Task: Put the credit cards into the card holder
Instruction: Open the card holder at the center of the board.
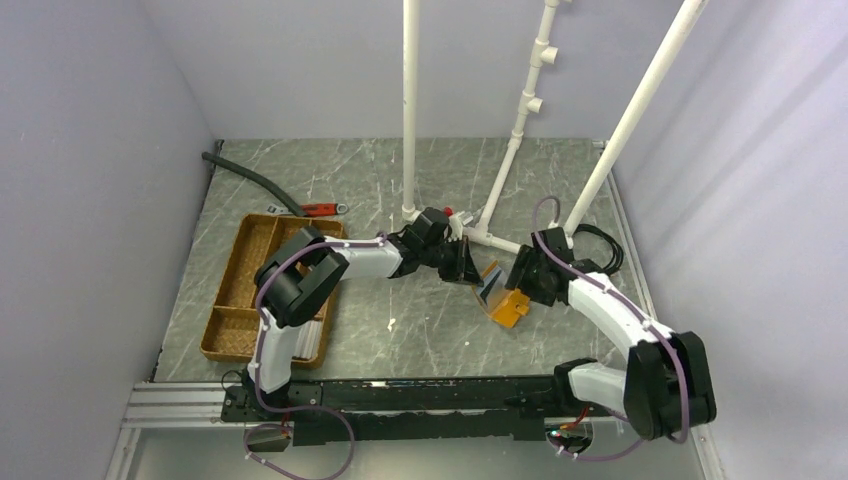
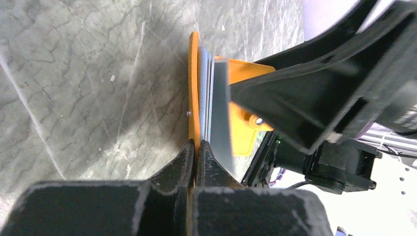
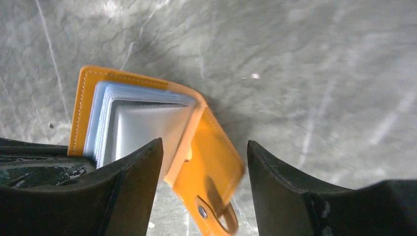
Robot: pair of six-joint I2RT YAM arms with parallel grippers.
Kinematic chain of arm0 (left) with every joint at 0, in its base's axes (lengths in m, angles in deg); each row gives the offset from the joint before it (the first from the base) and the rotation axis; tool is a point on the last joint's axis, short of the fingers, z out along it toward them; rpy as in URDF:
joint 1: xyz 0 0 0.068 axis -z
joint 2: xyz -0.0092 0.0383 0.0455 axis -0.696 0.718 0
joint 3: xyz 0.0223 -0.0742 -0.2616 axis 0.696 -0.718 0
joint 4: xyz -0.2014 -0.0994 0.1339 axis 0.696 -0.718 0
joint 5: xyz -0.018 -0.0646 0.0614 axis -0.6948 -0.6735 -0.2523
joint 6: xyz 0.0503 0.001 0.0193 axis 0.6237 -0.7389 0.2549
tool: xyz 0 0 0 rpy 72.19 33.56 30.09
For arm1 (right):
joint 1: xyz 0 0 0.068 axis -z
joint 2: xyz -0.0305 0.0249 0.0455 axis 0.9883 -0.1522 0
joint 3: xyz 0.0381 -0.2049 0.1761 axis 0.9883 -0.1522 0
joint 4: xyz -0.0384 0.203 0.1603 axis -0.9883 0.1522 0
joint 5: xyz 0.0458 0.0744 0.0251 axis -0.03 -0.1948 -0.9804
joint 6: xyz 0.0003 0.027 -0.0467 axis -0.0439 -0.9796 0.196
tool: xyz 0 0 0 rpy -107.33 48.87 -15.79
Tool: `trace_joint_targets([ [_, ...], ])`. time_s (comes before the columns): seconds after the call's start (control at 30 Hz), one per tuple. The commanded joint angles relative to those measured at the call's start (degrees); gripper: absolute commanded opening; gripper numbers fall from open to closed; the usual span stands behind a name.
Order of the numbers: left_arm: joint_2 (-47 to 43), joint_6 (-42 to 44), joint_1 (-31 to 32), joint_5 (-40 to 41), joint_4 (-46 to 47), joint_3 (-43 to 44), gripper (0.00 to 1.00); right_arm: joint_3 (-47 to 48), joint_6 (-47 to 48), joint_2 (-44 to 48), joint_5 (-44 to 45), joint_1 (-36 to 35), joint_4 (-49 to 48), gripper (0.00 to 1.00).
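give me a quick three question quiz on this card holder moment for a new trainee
1. True or false: the left gripper is shut on an orange cover of the card holder.
2. Pick one: the right gripper is A) shut on a card, B) open, with the holder's flap between its fingers, C) out of view.
3. Fill in: the brown woven tray lies on the ___ arm's side of the table.

Key: 1 true; 2 B; 3 left.
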Motion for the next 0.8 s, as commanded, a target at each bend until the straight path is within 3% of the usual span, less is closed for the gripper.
trace_joint_targets([
  [0.0, -4.4, 3.3, 0.2, 1.5, -1.9, 2.6, 0.00, 7.2, -2.4, 6.1, 14.1, -2.5, 14.2, 0.66],
  [0.1, -4.9, 3.5, 0.3, 2.0, -2.5, 2.4, 0.00, 12.7, -1.1, 8.2, 18.4, -8.1, 16.4, 0.67],
  [0.23, -5.8, 3.7, 0.5, 3.2, -2.9, 2.0, 0.00, 15.9, -2.3, 7.0, 9.0, -9.4, 13.2, 0.67],
  [0.43, -7.9, 5.2, 2.0, 8.8, -6.9, 2.9, 0.00, 10.7, -9.2, 1.6, 3.4, -9.2, 2.8, 0.67],
  [0.67, -9.4, 4.5, 2.7, 12.5, -8.1, 2.1, 0.00, 3.4, -8.8, -0.4, -0.1, -7.8, -6.9, 0.67],
  [0.77, -9.3, 4.9, 2.9, 13.2, -9.1, 2.8, 0.00, 4.0, -8.3, -1.0, 2.4, -7.8, -2.1, 0.66],
])
